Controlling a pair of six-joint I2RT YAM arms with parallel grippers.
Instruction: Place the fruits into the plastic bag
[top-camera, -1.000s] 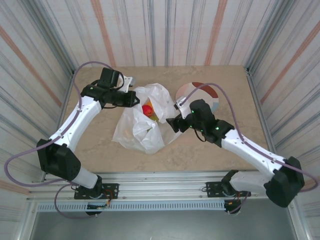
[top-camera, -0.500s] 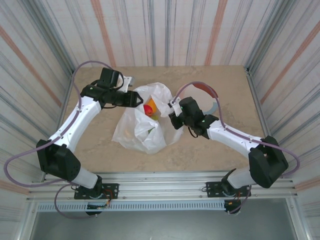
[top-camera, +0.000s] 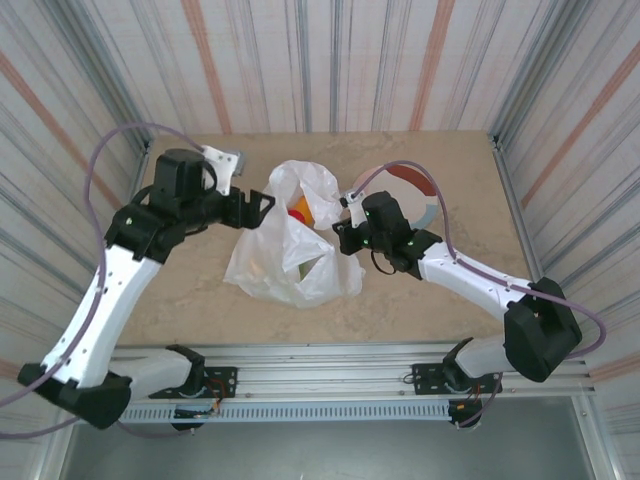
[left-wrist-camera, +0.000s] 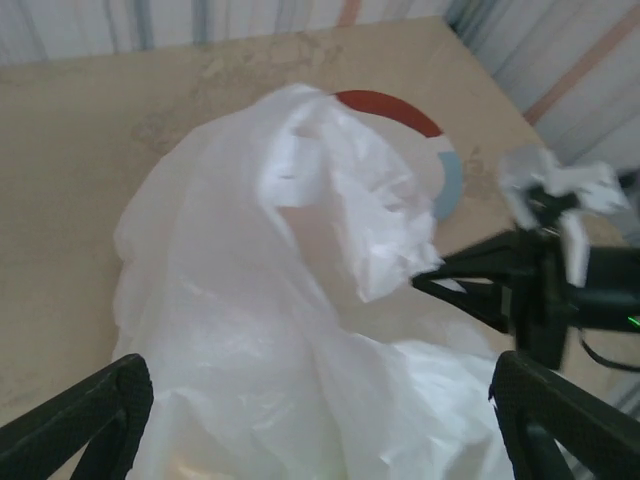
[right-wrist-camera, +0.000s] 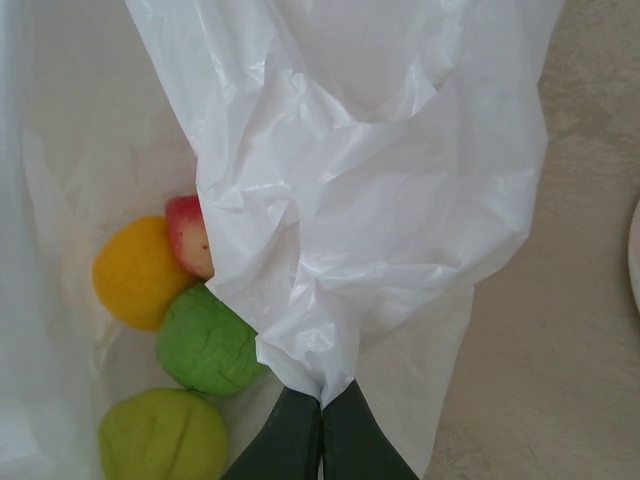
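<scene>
Top view first. The bag (top-camera: 285, 262) lies crumpled in the middle of the bench (top-camera: 460, 170), its mouth turned to the far side. Red and orange fruits (top-camera: 297, 212) glow in that mouth, with a patch of green showing through the film lower down. The right tool (top-camera: 338, 233) is at the bag's right edge and the left tool (top-camera: 266, 204) sits just beside its upper left edge. The plate (top-camera: 422, 200) peeks out from behind the right arm, near the bag.

On the right wrist camera, that tool is clenched. Its two dark fingers (right-wrist-camera: 290, 440) are pressed together on a pinch of bag film, which fans upward from the tips. Left of that fold the bag gapes with fruit inside. A yellow-orange fruit (right-wrist-camera: 135, 272) touches a red fruit (right-wrist-camera: 188, 235), a green fruit (right-wrist-camera: 208, 340) sits right below them, and a lime fruit (right-wrist-camera: 163, 435) is at the bottom edge. They are bunched close together.

On the left wrist camera, the left tool is released, with one finger (left-wrist-camera: 90, 420) in each lower corner. The bag billows up between them, and I cannot tell whether the film touches either finger. Beyond the bag curves the plate's red and blue rim, and the right tool is at the bag's right side.
</scene>
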